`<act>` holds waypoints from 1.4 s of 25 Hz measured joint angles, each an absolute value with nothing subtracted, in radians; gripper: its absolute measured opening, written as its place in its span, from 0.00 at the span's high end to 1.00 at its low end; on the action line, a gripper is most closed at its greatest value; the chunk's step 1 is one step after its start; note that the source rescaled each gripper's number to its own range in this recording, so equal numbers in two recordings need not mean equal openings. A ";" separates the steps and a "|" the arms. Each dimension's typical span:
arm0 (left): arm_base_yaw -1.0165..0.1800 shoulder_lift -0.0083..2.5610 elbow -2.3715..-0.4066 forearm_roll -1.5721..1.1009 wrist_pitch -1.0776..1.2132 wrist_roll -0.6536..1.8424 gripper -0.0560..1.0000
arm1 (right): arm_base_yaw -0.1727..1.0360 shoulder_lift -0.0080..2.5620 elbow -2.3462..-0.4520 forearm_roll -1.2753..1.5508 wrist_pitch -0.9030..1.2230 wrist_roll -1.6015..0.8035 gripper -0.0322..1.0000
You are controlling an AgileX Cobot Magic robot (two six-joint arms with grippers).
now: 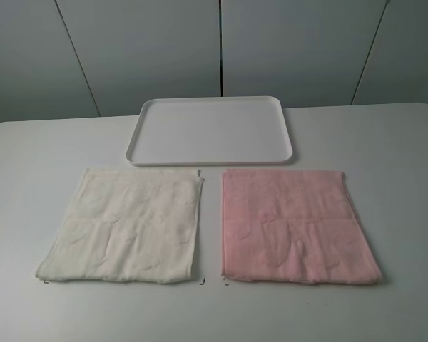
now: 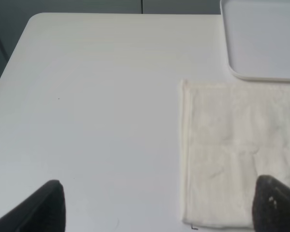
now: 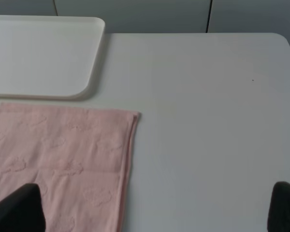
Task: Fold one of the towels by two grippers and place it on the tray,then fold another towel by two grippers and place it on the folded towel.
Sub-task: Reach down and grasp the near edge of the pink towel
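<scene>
Pink towel point(image 1: 298, 226) lies flat, untouched; left gripper point(image 2: 159, 207) and right gripper point(image 3: 154, 209) hang spread wide, empty. Unevenly pinched corners could skew the fold.

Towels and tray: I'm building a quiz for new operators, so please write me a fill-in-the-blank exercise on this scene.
1. In the high view, the pink towel lies to the ____ of the cream towel.
2. Both towels rest on the ____, not in the tray.
3. The left wrist camera shows only the ____ towel.
4. The left end effector and the right end effector are both ____, holding nothing.

Missing words: right; table; cream; open.
</scene>
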State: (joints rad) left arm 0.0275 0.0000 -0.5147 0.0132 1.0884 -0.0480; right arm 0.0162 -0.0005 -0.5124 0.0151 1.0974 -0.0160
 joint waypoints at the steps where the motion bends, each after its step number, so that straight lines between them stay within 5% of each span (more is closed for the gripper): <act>1: 0.028 0.000 -0.515 0.013 1.088 -0.048 0.01 | 0.016 0.000 -0.512 0.015 1.097 -0.016 0.01; 35: 0.028 0.000 -0.515 0.013 1.088 -0.048 0.01 | 0.016 0.000 -0.512 0.015 1.097 -0.016 0.01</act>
